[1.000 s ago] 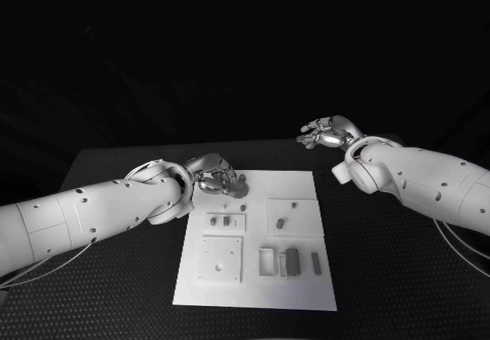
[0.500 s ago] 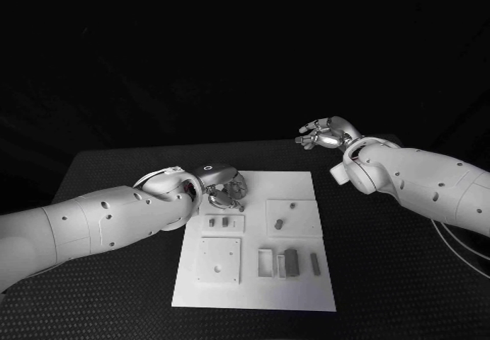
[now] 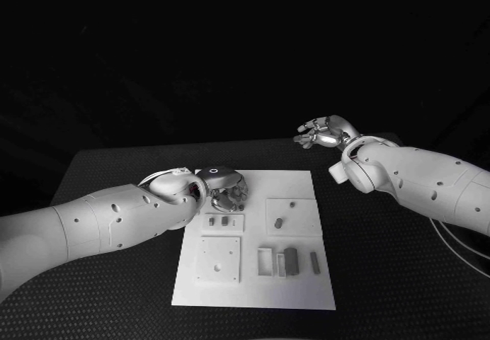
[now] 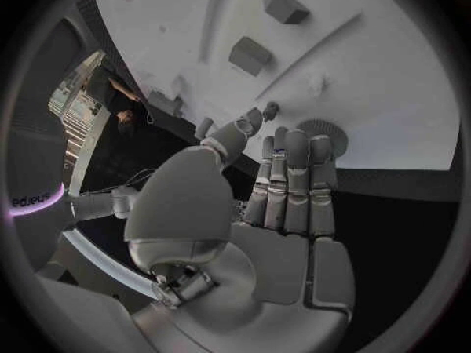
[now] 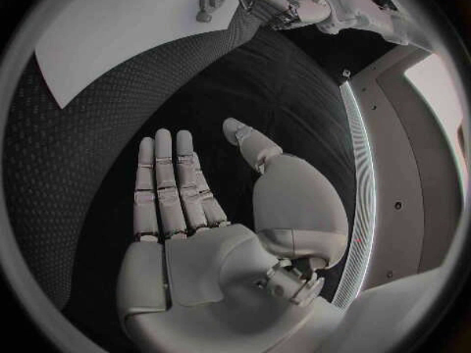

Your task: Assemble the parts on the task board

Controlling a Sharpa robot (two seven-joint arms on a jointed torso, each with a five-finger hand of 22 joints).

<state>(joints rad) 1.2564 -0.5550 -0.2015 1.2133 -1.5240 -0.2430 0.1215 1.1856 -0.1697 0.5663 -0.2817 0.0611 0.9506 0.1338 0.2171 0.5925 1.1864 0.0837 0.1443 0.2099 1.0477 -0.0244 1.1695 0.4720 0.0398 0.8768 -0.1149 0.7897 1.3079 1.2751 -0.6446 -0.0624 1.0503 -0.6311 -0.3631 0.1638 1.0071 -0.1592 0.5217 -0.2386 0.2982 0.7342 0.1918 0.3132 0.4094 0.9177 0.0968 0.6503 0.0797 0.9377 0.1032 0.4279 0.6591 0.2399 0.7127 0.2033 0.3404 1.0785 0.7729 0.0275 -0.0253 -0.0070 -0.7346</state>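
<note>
Now I see the white board (image 3: 260,283) lying mid-surface (image 3: 388,283), its long axis running twelve to six. Small grey parts (image 3: 292,261) sit on it, the longer ones aligned the same way. My left hand (image 3: 226,193) hovers over the board's eleven o'clock corner, fingers curled, closing. My right hand (image 3: 325,133), at one o'clock off the board, is released.

A black table (image 3: 112,159) with a finely dotted, textured surface is seen across the lower half of the head view, its far edge running from about 9 o'clock to 3 o'clock. Beyond that edge, from 10 through 12 to 2 o'clock, only unlit darkness can be made out, and no wall, floor or window can be told.
</note>
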